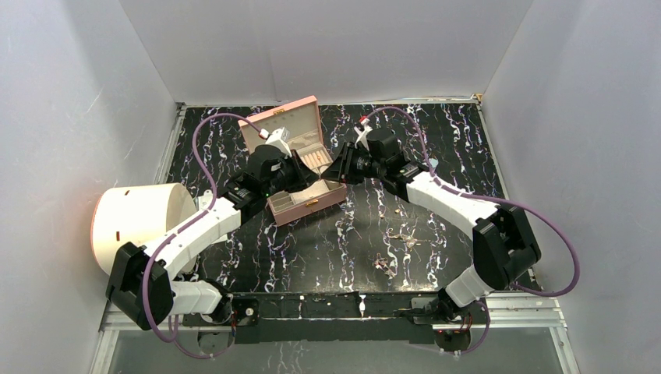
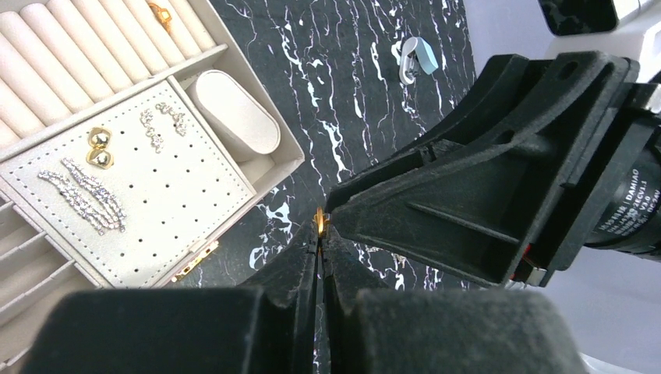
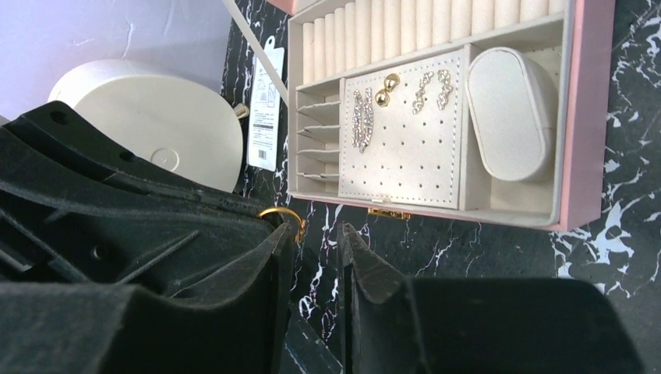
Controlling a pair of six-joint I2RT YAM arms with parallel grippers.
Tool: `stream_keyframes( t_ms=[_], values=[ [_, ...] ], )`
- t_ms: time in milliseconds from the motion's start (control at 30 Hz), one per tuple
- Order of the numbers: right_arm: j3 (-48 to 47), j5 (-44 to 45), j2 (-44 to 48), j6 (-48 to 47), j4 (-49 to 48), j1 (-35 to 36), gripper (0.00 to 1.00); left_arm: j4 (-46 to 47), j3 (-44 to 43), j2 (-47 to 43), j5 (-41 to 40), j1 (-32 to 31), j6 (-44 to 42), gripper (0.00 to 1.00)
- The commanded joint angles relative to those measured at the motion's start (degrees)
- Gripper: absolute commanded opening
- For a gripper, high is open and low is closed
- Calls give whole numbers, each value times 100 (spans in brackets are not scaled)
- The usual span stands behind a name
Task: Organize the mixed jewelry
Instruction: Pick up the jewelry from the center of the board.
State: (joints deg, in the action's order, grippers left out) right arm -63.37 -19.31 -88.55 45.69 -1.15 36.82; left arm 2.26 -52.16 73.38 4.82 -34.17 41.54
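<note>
Loose jewelry pieces (image 1: 384, 265) lie scattered on the black marble table (image 1: 327, 249), right of centre, closest to the arm bases. Further in, left gripper (image 2: 319, 234) is pinched tight on a gold ring (image 2: 319, 220) at its fingertips. Right gripper (image 3: 316, 234) is parted a crack with nothing between, one finger against the ring. Open pink box (image 1: 308, 204) sits just behind.

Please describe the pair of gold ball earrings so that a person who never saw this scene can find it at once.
Find the open pink box on the dark table. Inside it, a pale panel with small holes lies beside the oval cushion. The gold earrings sit on that panel near the ring rolls: two smooth round balls, unlike the sparkly silvery strands around them.
</note>
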Motion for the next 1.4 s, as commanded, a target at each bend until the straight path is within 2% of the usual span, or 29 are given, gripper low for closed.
stream_keyframes(
  t_ms=[0,233,400,600,733,900,1000,1233,1367],
  values=[
    [258,142,505,141,-507,-62,38,-80,-131,-164,-159,34,-81,0],
    [925,-451,950,930,-1752,-495,55,-136,-426,-163,67,118,130,0],
    [1049,-796,1105,1520,-2492,-762,73,53,-1021,-64,916,385,573,0],
    [1121,-949,1274,2253,-3420,-927,79,801,-1218,36,1539,463,1372,0],
    [968,-1078,1228,2652,-4092,-970,80,1423,-1155,98,1810,489,1830,0],
    [775,-1229,1125,2820,-4314,-972,80,2533,-884,126,2156,499,2302,0],
    [822,-1242,1179,2908,-4424,-978,78,2618,-868,119,2165,499,2341,0],
    [819,-1302,1249,3014,-4570,-999,57,2725,-797,140,2164,499,2447,0],
    [970,-1149,1332,3184,-4632,-1041,52,2746,-771,134,2165,499,2447,0]
  ],
)
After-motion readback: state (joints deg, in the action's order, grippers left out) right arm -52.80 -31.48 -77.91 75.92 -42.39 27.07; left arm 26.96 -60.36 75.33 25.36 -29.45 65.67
